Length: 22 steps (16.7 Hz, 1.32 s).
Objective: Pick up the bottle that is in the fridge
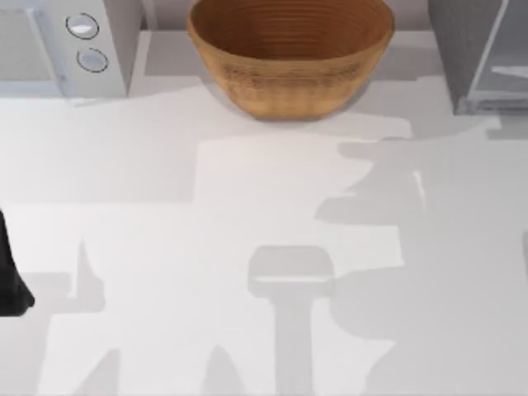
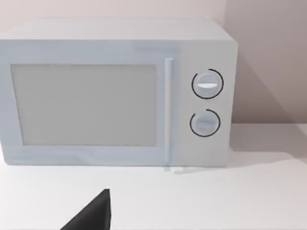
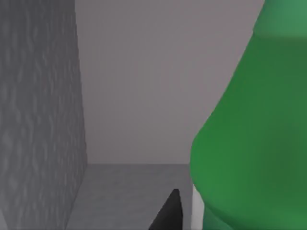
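Top view: fridge (image 1: 483,58) at the surface's (image 1: 247,247) far right corner, wicker bowl (image 1: 290,51) at the far edge's middle, white microwave (image 1: 62,45) at the far left corner. Left arm (image 1: 10,272) sits at the left edge; its wrist view faces the microwave's two knobs (image 2: 207,84).

Right wrist view: the green bottle (image 3: 254,139) stands inside the fridge's grey interior, just beside one dark fingertip (image 3: 169,213). Contact cannot be confirmed. State of either arm's jaws: cannot tell.

- bottle (image 3: 249,143): green, very close to camera, upright
- fridge (image 3: 38,120): grey textured inner wall, plain back wall, grey floor
- dark fingertip of right gripper (image 3: 169,213) just beside bottle base
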### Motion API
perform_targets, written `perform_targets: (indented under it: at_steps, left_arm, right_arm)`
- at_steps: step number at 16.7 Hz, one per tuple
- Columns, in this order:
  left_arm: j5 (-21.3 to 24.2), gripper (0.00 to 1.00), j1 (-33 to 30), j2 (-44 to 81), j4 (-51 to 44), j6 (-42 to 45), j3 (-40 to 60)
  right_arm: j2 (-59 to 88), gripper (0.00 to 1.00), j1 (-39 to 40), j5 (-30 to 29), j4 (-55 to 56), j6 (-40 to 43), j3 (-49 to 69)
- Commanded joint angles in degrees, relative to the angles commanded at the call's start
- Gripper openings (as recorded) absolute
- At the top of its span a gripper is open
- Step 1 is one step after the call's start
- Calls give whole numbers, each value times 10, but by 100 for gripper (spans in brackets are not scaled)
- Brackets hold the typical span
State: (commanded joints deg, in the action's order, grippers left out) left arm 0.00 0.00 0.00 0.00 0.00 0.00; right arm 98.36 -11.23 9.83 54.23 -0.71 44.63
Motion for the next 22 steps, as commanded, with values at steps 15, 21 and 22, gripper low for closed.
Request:
perform_targets:
  at_steps: [15,21,22]
  left_arm:
    - [0,100,0,0,0,0,0]
    - [0,100,0,0,0,0,0]
    - [0,100,0,0,0,0,0]
  right_arm:
    - [-818,0,88,-79,-448,4,-372]
    - [-978,0,111,-98,-539,7,-444]
    - [-984,0,112,-98,-542,7,-446]
